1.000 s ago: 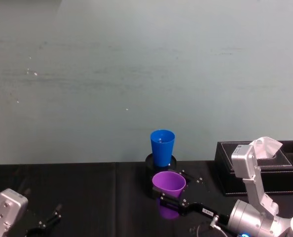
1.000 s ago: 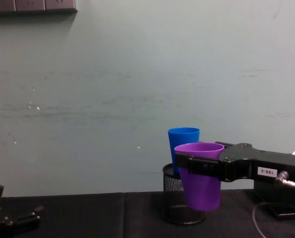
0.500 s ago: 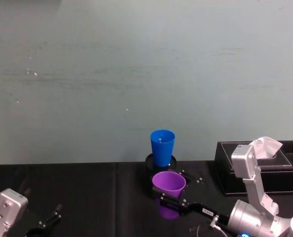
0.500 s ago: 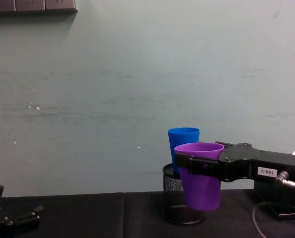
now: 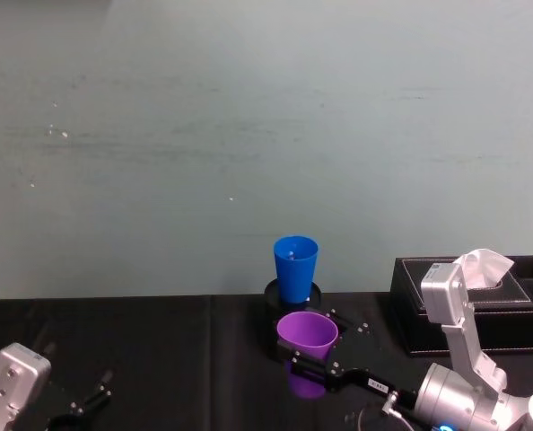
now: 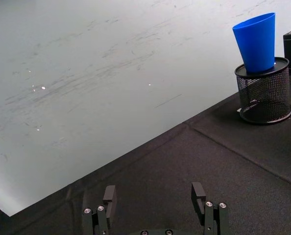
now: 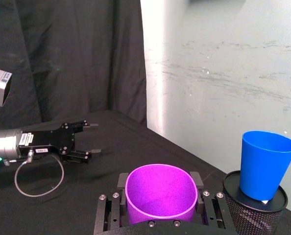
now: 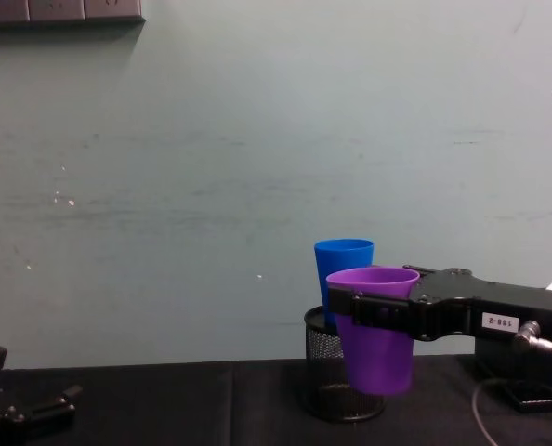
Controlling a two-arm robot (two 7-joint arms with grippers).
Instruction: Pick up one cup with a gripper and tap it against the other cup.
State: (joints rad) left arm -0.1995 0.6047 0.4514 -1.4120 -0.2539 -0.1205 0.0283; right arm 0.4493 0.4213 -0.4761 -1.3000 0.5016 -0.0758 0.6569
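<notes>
Currently, lower left of chest view: small black left gripper [image 6: 154, 198], jaws spread, nothing held. Centre: bright blue tapered plastic cup [image 8: 344, 265] upright on upturned black mesh pen holder [image 8: 324, 372]. Right of centre: long black white-labelled right gripper [image 8: 374, 311] clamps purple tapered plastic cup [image 8: 378, 358], clear of table, just beside blue cup, not touching.

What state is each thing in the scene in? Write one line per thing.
purple cup: upright, held clear of the table, clamped near its rim.
right gripper: shut on the purple cup.
blue cup: upright, standing on the upturned mesh pen holder.
left gripper: open, low by the table.
tissue box: a tissue sticking out.
</notes>
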